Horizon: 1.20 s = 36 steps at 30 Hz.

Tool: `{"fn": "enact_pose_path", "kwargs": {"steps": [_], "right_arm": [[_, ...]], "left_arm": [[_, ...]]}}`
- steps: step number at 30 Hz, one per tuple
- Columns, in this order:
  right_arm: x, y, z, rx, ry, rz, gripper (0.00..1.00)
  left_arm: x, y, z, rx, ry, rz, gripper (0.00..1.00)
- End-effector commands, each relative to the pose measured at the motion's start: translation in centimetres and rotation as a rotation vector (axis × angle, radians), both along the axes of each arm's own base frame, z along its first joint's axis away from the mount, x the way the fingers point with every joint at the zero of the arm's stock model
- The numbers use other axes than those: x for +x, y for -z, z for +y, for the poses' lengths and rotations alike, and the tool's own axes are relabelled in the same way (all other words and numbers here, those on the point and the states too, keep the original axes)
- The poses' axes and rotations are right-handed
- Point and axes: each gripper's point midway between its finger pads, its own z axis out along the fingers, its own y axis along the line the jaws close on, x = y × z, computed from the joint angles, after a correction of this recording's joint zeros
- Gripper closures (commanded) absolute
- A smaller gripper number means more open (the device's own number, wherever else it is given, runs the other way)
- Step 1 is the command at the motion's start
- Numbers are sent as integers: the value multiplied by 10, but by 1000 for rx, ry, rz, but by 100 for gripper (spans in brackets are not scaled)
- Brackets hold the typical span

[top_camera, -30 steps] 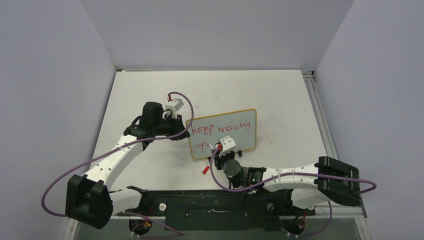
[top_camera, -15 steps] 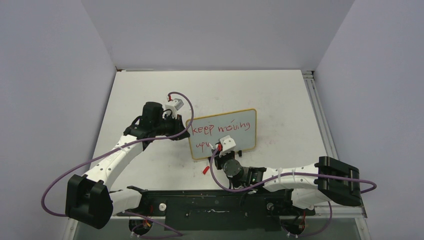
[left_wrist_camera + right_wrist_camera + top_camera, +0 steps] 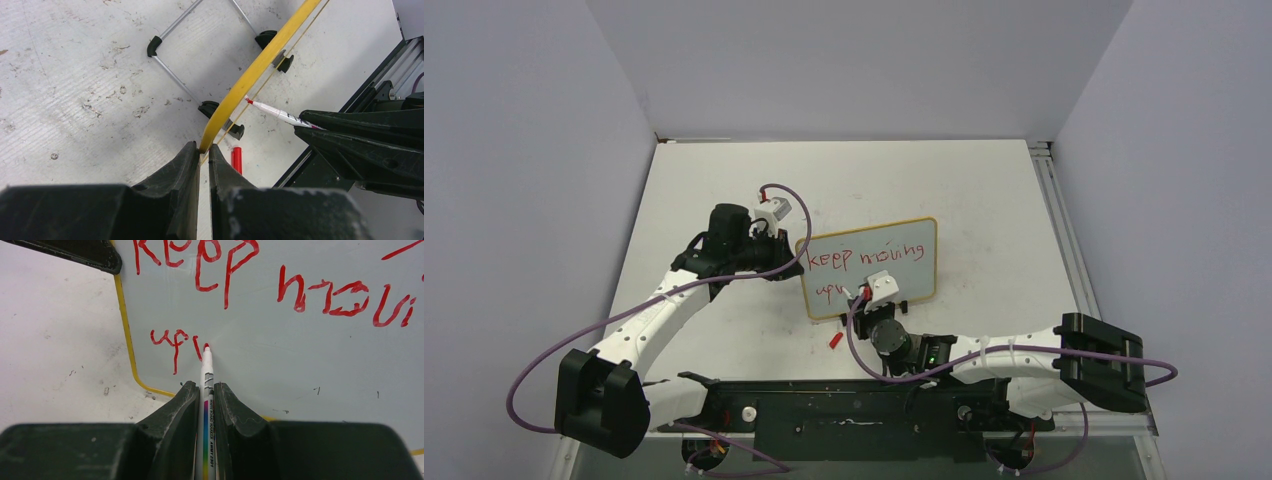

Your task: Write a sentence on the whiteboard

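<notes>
White table (image 3: 984, 190), matte, its surface scuffed and flecked with faint grey marks, enclosed on three sides by plain pale lavender-grey walls: rear wall (image 3: 854, 60), left wall (image 3: 524, 150), right wall (image 3: 1174, 150). An aluminium rail (image 3: 1060, 215) runs along the table's right edge. Lighting is even and diffuse, casting only soft shadows on the tabletop.

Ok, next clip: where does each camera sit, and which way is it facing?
Top external: above and behind the bases, looking down at the table; both arms show.
Left wrist: looks along the left end effector, shut on the whiteboard's yellow edge.
Right wrist: faces the board; the right end effector holds the marker at the sentence.
Shared: both wrist views show the marker.
</notes>
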Motion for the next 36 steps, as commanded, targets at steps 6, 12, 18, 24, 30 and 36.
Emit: {"fn": "enact_pose_path", "kwargs": {"steps": [6,12,18,24,30,36], "right_arm": [[-1,2,-11,26,50,13,95],[-2,6,-11,19,49,20,95],[-3,7,-13,15,57,21,95],[0,-3,-10,22,56,-2,95],[5,-15,-6,35,51,-26,95],[10,-26,-2,44,45,-51,95]], "left_arm": [[3,-12,-7,-34,12,-27,100],[3,-12,-6,-34,11,-28,100],[3,-12,-6,-33,12,-26,100],[3,-12,-6,-33,12,-25,100],[3,-11,-6,-32,11,-24,100],[3,-11,-6,-32,11,-25,100]]}}
